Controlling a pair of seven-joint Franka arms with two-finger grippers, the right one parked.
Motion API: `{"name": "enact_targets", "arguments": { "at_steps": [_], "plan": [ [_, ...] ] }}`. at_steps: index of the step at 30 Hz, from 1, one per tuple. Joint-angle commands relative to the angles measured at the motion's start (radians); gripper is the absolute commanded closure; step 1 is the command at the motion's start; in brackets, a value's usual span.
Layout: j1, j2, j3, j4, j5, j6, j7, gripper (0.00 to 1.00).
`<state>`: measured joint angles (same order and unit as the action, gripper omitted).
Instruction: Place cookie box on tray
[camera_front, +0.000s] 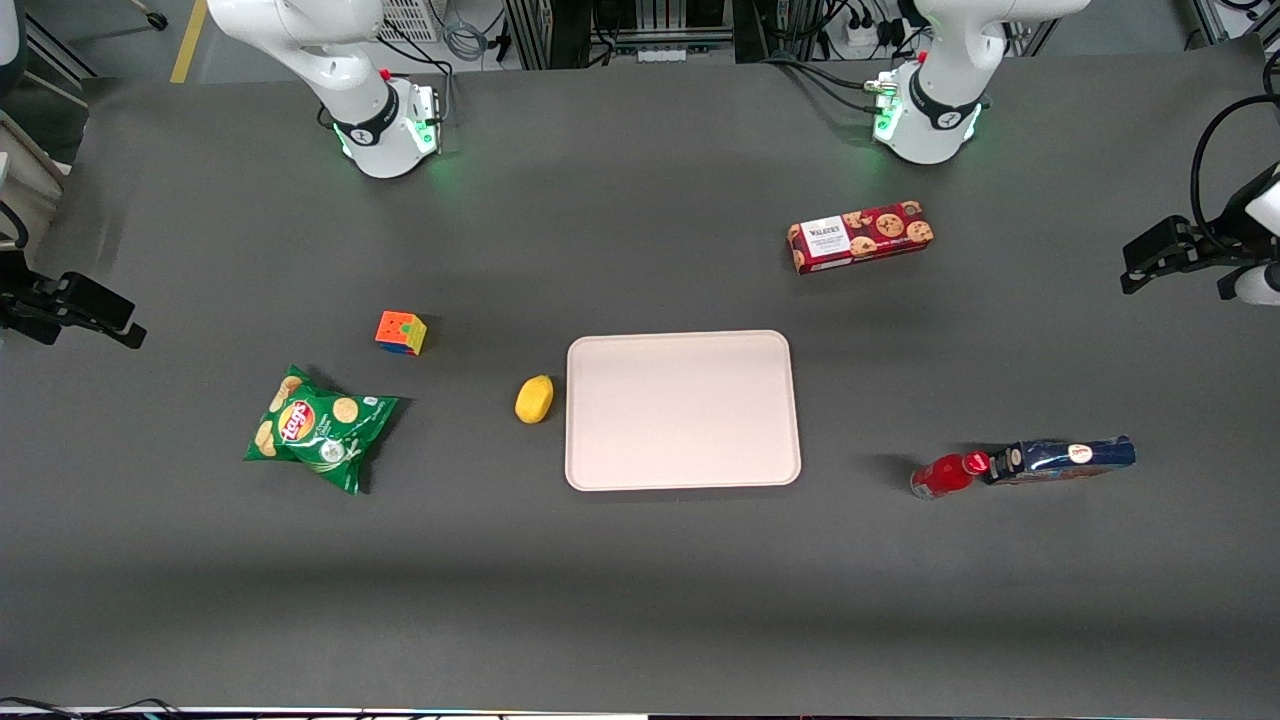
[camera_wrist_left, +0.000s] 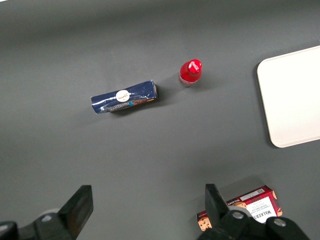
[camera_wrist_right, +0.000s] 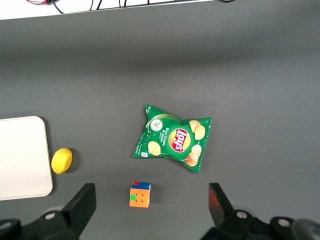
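Below the gripper (camera_wrist_left: 145, 210), well apart: cookie box (camera_wrist_left: 124, 97) | long, red, white label | lying flat | fingers (camera_wrist_left: 80, 202) spread wide, empty

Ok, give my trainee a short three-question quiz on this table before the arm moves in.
1. True or false: the cookie box already lies on the tray.
2. What stands right at the end of the navy box that points toward the tray: A lemon, B red bottle, C cube?
3. Fill in: the gripper hangs above the table with its fingers ____.

Key: 1 false, it lies on the table toward the working arm's end. 2 B. 3 open.
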<state>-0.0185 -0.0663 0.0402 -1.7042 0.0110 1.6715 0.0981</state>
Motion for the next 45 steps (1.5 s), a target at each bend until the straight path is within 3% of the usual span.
{"name": "enact_targets", "arguments": {
  "at_steps": [1,17,30,38,45],
  "plan": [
    [0.009,0.016,0.000,0.029,0.001,-0.026,-0.028,0.00],
    [0.015,0.014,0.009,0.034,0.006,-0.075,-0.066,0.00],
    [0.015,0.025,0.012,0.251,0.064,-0.275,-0.507,0.00],
    [0.020,0.088,0.012,0.308,0.060,-0.260,-0.857,0.00],
    [0.032,0.193,0.012,0.304,0.044,-0.196,-0.998,0.00]
  ]
}}
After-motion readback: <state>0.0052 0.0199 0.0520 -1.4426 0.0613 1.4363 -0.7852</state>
